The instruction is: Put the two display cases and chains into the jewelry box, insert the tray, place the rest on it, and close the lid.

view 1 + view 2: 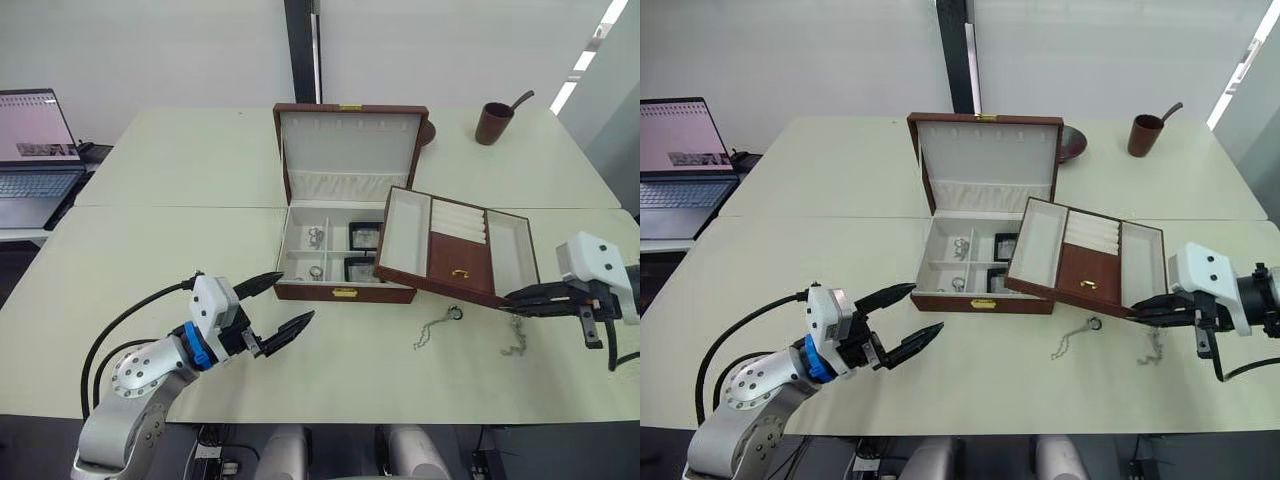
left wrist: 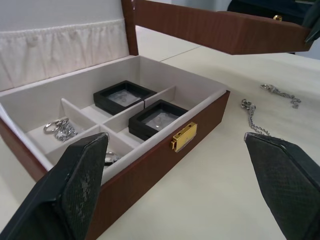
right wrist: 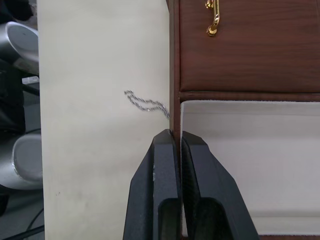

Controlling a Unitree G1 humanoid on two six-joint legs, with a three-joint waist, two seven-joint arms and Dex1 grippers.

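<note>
- Brown wood-grain jewelry box (image 1: pixel 345 291), lid up, cream lining; no legible writing.
- Two black square display cases (image 2: pixel 156 118) sit in its compartments.
- Tray (image 1: pixel 457 246) tilted above box's right edge; right hand (image 1: pixel 520 297) clamped on its rim.
- Left hand (image 1: pixel 275 308) spread wide, holding nothing.
- Two silver chains (image 1: pixel 436 326) lie on table (image 1: pixel 150 260).

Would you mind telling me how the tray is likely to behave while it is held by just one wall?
The tray probably stays stiff: its wooden walls look straight. The right claw pinches one thin wall at an edge, so it may sag or swivel. It already tilts, one end hanging above the jewelry box.
</note>
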